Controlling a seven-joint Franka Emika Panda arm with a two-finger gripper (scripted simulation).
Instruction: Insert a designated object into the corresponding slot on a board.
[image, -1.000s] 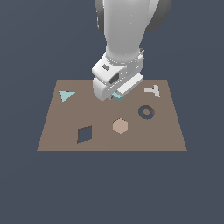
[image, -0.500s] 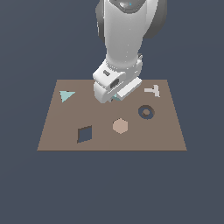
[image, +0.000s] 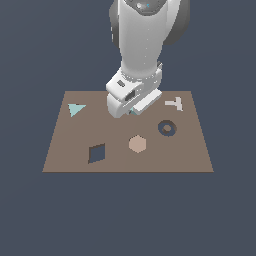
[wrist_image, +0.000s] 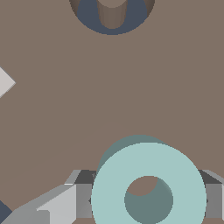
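Observation:
The light-teal ring (wrist_image: 109, 183) sits between my gripper's two fingers (wrist_image: 83, 194), which press on its sides. In the exterior view only a sliver of the ring (image: 131, 111) shows under my gripper (image: 132, 110), at the back middle of the brown board (image: 65, 150). The ring is low over the board (wrist_image: 109, 87); I cannot tell whether it touches it. The slot (image: 161, 128), a dark navy ring recess with a brown centre, lies to the exterior view's right of the gripper and nearer the front. It also shows at the edge of the wrist view (wrist_image: 87, 13), apart from the ring.
On the board are a teal triangle (image: 76, 109) at the exterior view's left, a dark diamond-shaped hole (image: 97, 153), a tan hexagon (image: 137, 144) and a white T-shaped piece (image: 174, 104). A white corner (wrist_image: 4, 82) shows at the wrist view's edge.
The arm above has come down a little. The gripper has stayed over the back middle of the board, still with the ring between its fingers.

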